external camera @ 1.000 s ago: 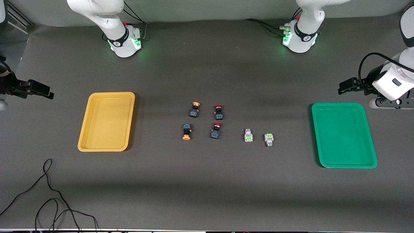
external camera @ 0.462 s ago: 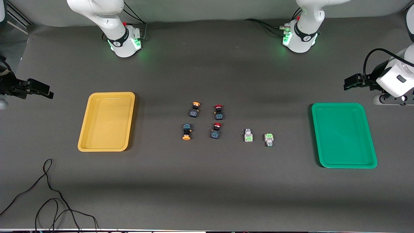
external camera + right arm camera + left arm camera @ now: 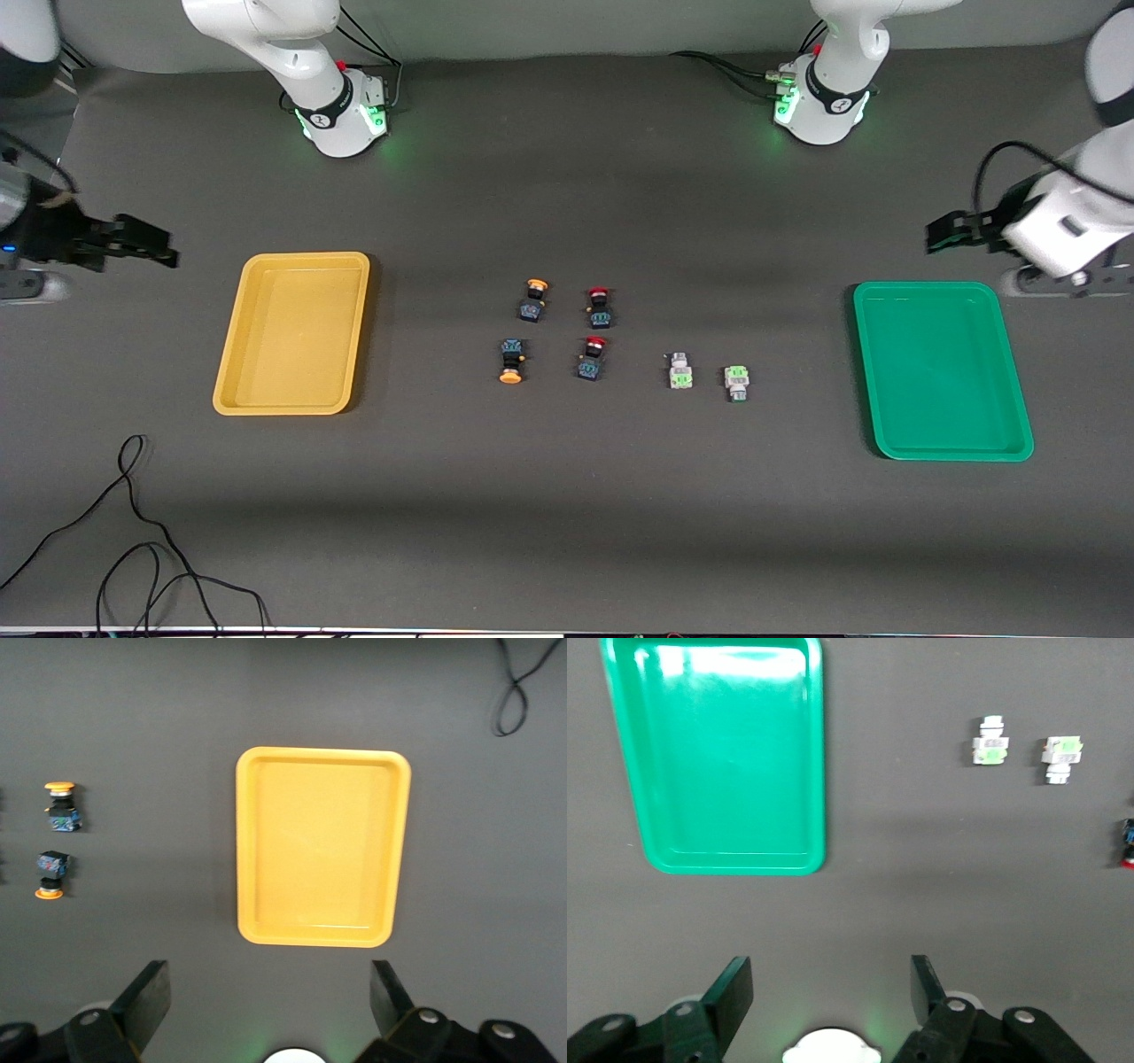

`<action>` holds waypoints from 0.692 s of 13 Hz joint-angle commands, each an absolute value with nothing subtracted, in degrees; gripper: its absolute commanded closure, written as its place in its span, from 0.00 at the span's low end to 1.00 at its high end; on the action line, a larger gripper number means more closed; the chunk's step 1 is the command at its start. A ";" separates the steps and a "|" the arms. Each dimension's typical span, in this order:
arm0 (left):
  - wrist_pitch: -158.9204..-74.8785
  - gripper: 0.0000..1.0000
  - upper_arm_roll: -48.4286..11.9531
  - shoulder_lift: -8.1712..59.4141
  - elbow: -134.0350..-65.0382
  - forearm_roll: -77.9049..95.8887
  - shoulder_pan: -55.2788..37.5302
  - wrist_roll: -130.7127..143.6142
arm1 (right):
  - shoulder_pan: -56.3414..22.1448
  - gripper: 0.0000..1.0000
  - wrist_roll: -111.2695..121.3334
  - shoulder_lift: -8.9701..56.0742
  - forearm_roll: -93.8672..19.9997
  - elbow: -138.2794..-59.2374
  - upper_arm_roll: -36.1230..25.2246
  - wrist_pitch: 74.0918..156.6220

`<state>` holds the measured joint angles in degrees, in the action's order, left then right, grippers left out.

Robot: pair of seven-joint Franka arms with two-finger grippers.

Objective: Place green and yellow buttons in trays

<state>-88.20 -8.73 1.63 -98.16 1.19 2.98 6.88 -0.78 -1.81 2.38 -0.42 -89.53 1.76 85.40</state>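
Dark grey tabletop, and nothing sorted yet: two green buttons [image 3: 680,371] [image 3: 736,383] and two yellow buttons [image 3: 534,299] [image 3: 511,361] lie loose mid-table with two red buttons [image 3: 600,307] among them, between the yellow tray [image 3: 232,390] at the right arm's end and the green tray [image 3: 1019,443] at the left arm's. Left gripper [image 3: 831,985] hangs near its tray, right gripper [image 3: 270,990] near the yellow one, both spread wide, holding nothing. These look light, hard, slick little switches, likely to roll, so pinch the blocky body, not the round cap.
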 commanded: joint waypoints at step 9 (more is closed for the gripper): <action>-114.85 0.09 -10.72 27.84 -95.26 0.88 -7.65 19.78 | -38.20 0.00 -49.53 6.75 -0.88 -98.35 1.58 102.64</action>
